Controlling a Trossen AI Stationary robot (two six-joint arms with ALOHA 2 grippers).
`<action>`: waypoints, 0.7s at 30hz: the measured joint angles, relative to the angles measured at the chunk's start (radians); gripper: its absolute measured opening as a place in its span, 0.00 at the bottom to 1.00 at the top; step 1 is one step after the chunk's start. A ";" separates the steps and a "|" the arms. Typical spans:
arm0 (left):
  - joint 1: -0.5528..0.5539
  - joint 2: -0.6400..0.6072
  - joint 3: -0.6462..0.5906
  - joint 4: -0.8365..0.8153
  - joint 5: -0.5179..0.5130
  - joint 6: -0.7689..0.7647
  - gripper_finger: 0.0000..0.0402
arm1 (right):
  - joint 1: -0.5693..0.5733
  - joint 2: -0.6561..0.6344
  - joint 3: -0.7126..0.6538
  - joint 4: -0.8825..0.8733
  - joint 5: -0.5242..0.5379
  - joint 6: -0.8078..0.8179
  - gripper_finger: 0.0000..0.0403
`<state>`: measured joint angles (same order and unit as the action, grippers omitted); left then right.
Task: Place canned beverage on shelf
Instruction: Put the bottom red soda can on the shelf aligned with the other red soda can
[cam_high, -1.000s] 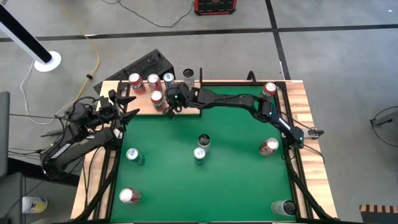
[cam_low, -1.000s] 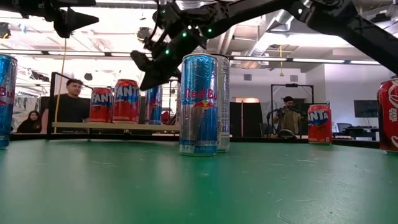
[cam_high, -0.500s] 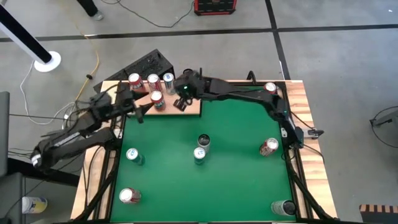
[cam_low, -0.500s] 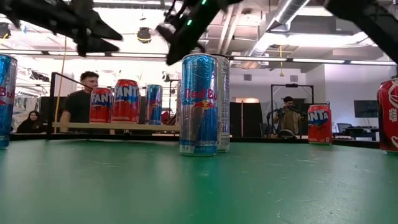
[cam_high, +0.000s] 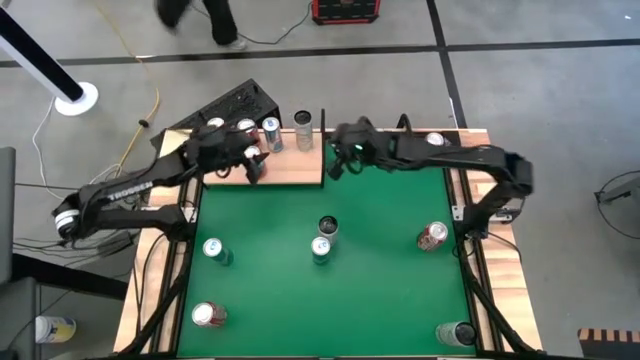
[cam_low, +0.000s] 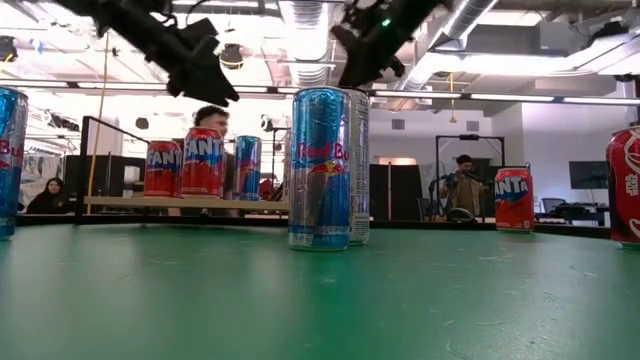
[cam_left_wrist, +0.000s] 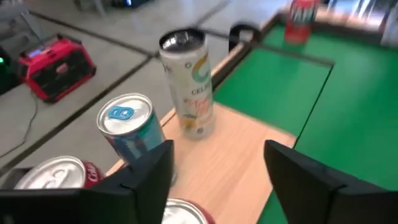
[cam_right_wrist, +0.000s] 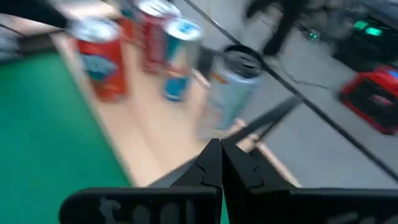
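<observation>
The pale-wood shelf (cam_high: 285, 168) lies at the table's far left and bears several upright cans: red ones (cam_high: 215, 126), a blue one (cam_high: 270, 133) and a white one (cam_high: 304, 124). My left gripper (cam_high: 248, 166) hangs open over the shelf, just above a red can (cam_high: 253, 155). In the left wrist view that can's top (cam_left_wrist: 180, 213) shows low between the spread fingers (cam_left_wrist: 149, 180), and the white can (cam_left_wrist: 186, 81) stands ahead. My right gripper (cam_high: 335, 168) is shut and empty, raised above the green felt just off the shelf's right edge.
More cans stand on the green felt: two at the middle (cam_high: 322, 248) (cam_high: 328, 225), others at the left (cam_high: 213, 250), near left (cam_high: 207, 315), right (cam_high: 432, 236), near right (cam_high: 455, 333) and far right (cam_high: 432, 142). A person walks beyond the far edge.
My left gripper has swung from the table's left edge toward the right, out over the shelf and above the red can. My right gripper has drawn back from the shelf toward the table's right and risen. The cans on the shelf have stayed put.
</observation>
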<state>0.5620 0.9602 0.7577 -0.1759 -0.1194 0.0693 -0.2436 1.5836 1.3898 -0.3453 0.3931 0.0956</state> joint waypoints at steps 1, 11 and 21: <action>0.005 0.032 0.038 -0.042 -0.001 0.019 0.52 | 0.003 -0.032 -0.043 0.045 -0.005 0.002 0.06; 0.038 0.317 0.319 -0.358 0.006 0.185 0.03 | 0.031 -0.130 -0.157 0.109 -0.010 0.009 0.06; 0.032 0.401 0.347 -0.418 0.000 0.200 0.00 | 0.050 -0.107 -0.158 0.098 -0.009 0.001 0.06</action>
<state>0.5941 1.3607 1.1046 -0.5940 -0.1194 0.2689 -0.1932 1.4769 1.2320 -0.2474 0.3839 0.0963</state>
